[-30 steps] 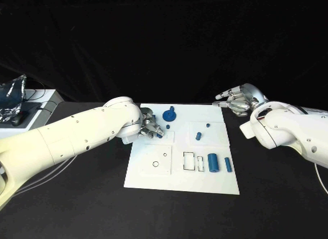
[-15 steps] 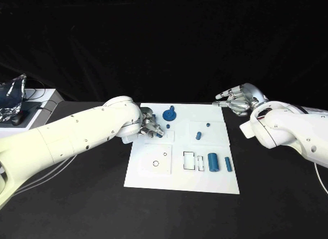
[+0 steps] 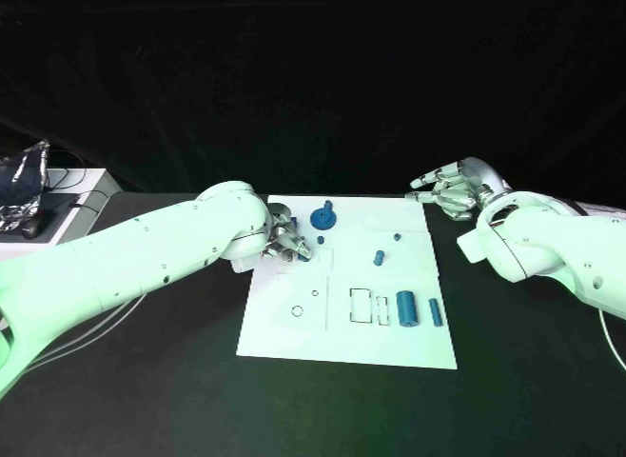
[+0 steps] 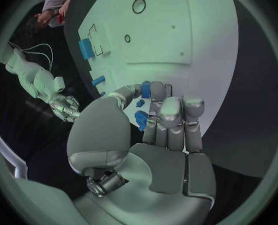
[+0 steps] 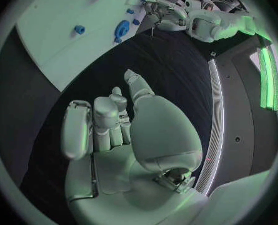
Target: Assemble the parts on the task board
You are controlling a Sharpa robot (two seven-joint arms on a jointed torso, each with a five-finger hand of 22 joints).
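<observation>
Left hand [image 3: 287,242] over task board [image 3: 352,338] parts [image 3: 408,309]

Task board [image 3: 347,328]: lay flat mid-tabletop [image 3: 148,400].
Left hand [image 3: 285,243]: fingers rested at board's left edge.
Right hand [image 3: 450,190]: hovered beyond far right corner.

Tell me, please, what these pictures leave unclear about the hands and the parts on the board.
- Head view: the left hand is partly behind its own forearm; its grip cannot be judged there.
- Left wrist view: a small blue part sits at the fingertips, partly covered by fingers; its shape is unclear.
</observation>
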